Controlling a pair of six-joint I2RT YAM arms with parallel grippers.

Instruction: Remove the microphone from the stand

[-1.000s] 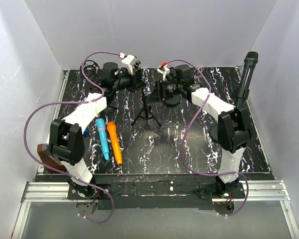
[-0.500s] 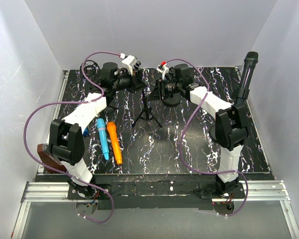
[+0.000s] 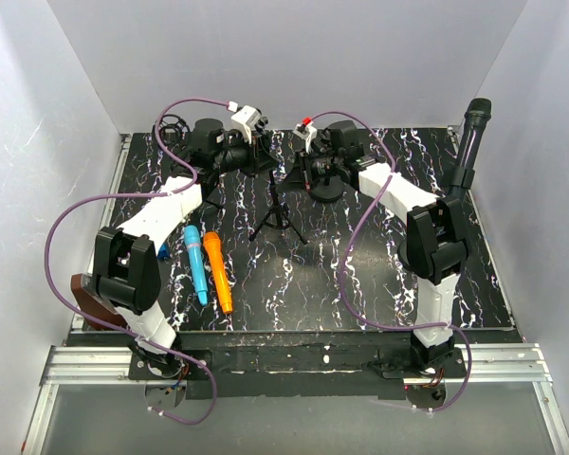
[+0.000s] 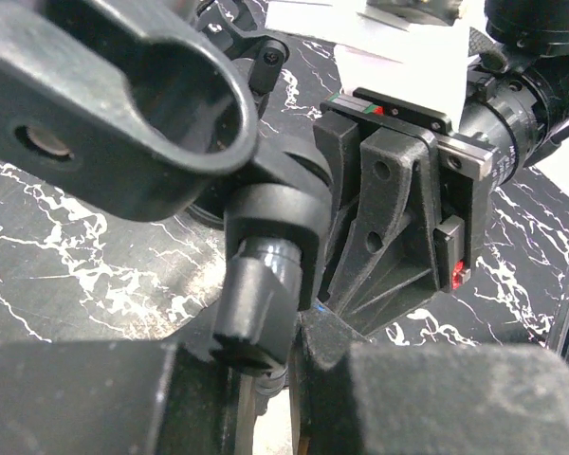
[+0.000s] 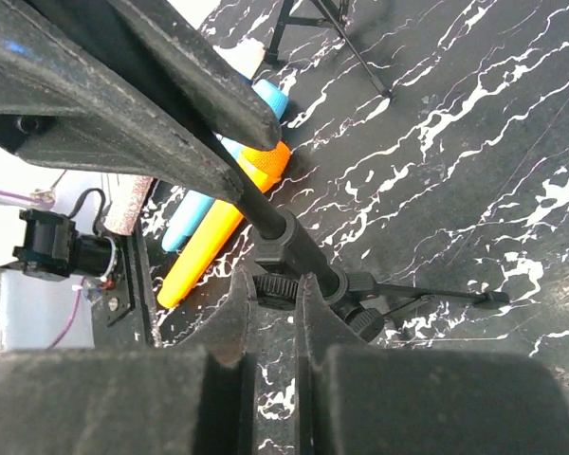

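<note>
Your table (image 3: 360,284) has a black, white-veined top. Both arms reach to its far middle: the left arm (image 3: 161,213) from the near left, the right arm (image 3: 403,194) from the near right.

The stand (image 3: 276,213), a black tripod, is upright between them, with its legs spread on the tabletop.

A black mic (image 3: 470,142) stands upright at the far right edge by the wall, well apart from both grippers. A blue mic (image 3: 196,263) and an orange mic (image 3: 218,272) lie flat side by side, left of the tripod.

Your left gripper (image 4: 261,351) has its jaws pressed in on the stub at the top of the stand, just under the clip (image 4: 123,104). From these views you cannot tell whether the clip holds anything.

Your right gripper (image 5: 270,313) faces the left one closely. Its jaws are drawn nearly together but hold nothing, just short of the pole at its ribbed collar (image 5: 277,282), above the legs.
</note>
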